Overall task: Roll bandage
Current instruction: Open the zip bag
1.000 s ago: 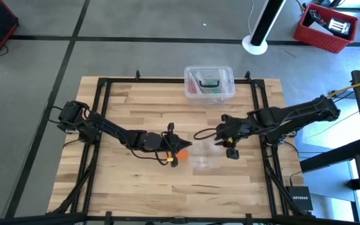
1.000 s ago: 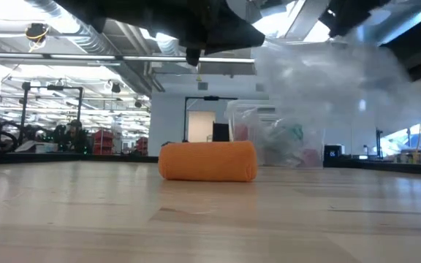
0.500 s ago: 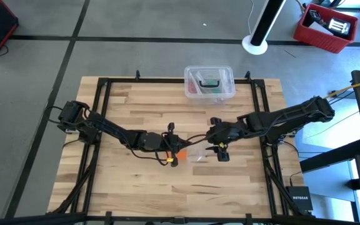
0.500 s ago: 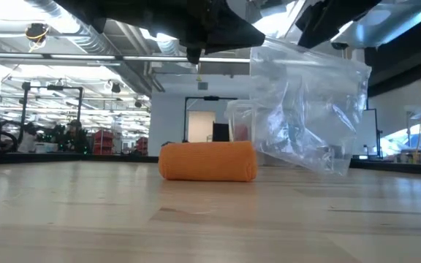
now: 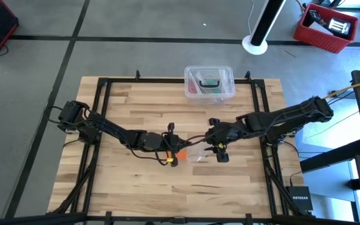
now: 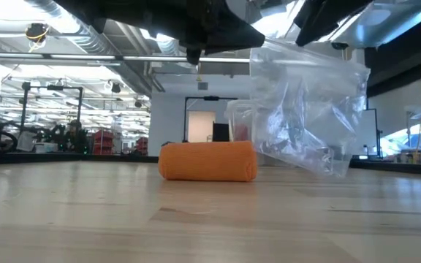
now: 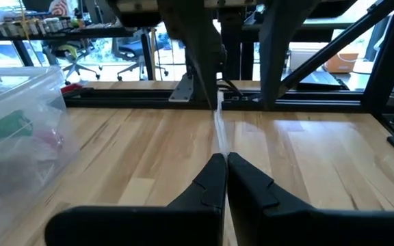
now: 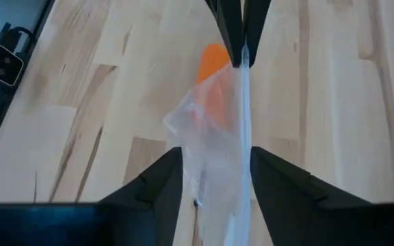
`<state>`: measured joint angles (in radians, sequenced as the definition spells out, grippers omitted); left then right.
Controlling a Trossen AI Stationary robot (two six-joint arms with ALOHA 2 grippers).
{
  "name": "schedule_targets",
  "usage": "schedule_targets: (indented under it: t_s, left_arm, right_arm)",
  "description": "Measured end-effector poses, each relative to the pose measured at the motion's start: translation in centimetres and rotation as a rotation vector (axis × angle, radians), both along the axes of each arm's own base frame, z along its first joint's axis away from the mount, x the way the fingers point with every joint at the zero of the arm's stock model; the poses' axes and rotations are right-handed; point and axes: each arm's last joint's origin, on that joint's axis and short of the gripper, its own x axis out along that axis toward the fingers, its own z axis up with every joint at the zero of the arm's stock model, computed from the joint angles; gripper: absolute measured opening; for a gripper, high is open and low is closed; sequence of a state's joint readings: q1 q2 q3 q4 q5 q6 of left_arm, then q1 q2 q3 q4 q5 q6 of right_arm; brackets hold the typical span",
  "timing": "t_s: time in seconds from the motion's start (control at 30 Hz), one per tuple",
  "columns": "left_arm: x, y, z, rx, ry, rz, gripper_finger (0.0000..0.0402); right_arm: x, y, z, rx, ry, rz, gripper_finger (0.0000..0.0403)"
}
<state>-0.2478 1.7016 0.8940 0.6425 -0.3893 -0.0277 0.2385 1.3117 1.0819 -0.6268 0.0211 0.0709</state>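
The orange bandage (image 6: 207,161) is a rolled cylinder lying on its side on the table, under my left gripper (image 5: 181,149). It also shows in the right wrist view (image 8: 214,58). My left gripper (image 7: 226,158) is shut on the top edge of a clear plastic bag (image 6: 305,109). The bag hangs beside the roll, clear of the table. My right gripper (image 8: 216,157) faces the left one from the table's right. Its fingers stand apart, with the bag (image 8: 211,116) between them. My left gripper pinches the bag's thin top edge (image 7: 220,140) between its two shut fingers, coming level from the table's left. The bag hangs below that edge. My right gripper has the bag's edge (image 8: 242,137) running along the inner side of one finger (image 8: 258,171). I cannot tell how it holds it.
A clear plastic box (image 5: 209,82) with small items stands at the table's far edge, also seen in the left wrist view (image 7: 12,130). Black frame rails (image 5: 102,119) run along the table's left and right sides. Bare wood lies toward the near edge.
My right gripper has moved toward the table's left, closer to my left gripper, and the bag's right end came with it. The bag's top edge has drawn in and the bag now hangs still. The roll has not moved.
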Motion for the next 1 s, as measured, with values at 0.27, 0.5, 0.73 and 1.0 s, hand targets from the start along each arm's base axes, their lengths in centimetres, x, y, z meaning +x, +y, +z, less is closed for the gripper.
schedule_targets:
  t_s: [0.27, 0.5, 0.73, 1.0]
  left_arm:
    - [0.0, 0.0, 0.0, -0.008, 0.001, 0.001, 0.0]
    - [0.0, -0.1, 0.0, -0.008, 0.001, -0.001, 0.0]
    - [0.0, -0.1, 0.0, -0.007, 0.002, -0.001, 0.0]
    - [0.0, -0.1, 0.0, -0.005, 0.001, -0.001, 0.0]
  right_arm:
    - [0.5, 0.6, 0.2, -0.01, -0.023, 0.015, 0.0172]
    - [1.8, 0.8, -1.9, -0.073, 0.047, 0.025, 0.0172]
    - [1.5, 0.7, -0.9, -0.089, 0.036, 0.019, 0.0172]
    - [1.3, 0.6, 0.5, -0.105, -0.004, 0.021, 0.0172]
